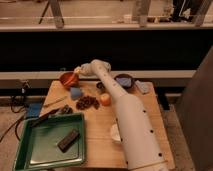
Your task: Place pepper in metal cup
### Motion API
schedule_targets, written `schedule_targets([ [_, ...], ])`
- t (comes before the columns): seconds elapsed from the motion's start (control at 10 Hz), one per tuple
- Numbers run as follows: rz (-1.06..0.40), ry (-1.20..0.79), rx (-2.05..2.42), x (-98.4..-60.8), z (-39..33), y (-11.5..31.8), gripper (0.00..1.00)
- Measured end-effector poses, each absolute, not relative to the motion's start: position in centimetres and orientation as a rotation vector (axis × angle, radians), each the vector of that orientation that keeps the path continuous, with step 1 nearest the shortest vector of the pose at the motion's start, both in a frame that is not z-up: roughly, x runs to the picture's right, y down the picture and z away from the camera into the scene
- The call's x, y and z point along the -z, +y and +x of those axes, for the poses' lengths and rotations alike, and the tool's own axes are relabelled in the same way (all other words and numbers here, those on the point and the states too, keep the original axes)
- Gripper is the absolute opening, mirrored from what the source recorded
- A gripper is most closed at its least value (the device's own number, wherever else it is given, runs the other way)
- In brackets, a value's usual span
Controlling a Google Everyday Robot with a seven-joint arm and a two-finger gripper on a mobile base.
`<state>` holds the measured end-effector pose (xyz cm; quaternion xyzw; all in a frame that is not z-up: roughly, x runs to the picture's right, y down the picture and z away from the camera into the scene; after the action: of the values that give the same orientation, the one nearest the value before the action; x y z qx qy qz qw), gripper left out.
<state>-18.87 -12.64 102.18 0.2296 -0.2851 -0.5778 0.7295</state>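
Observation:
My gripper (77, 73) is at the far left of the wooden table (100, 120), right over the rim of a red-orange bowl (67, 80). The arm reaches up from the bottom right and bends left at the wrist (98, 67). I cannot make out a slim red-orange pepper; it may be hidden at the gripper or against the bowl. A small dark round cup (100, 86), seemingly the metal cup, stands just beside the arm, right of the gripper and partly covered by it.
A wider dark bowl with blue inside (123, 80) stands right of the arm. A round orange fruit (105, 100), a dark cluster (87, 102) and a blue block (76, 92) lie mid-table. A green tray (35, 150) holds a dark bar (68, 140). A white cup (115, 133) peeks out beside the arm.

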Motion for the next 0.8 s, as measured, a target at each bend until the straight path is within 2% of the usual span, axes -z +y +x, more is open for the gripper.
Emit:
schedule_targets([
  [0.4, 0.539, -0.622, 1.267, -100.7, -16.6, -15.0, 0.0],
  [0.8, 0.567, -0.602, 1.25, -98.2, -11.3, -17.5, 0.0],
])
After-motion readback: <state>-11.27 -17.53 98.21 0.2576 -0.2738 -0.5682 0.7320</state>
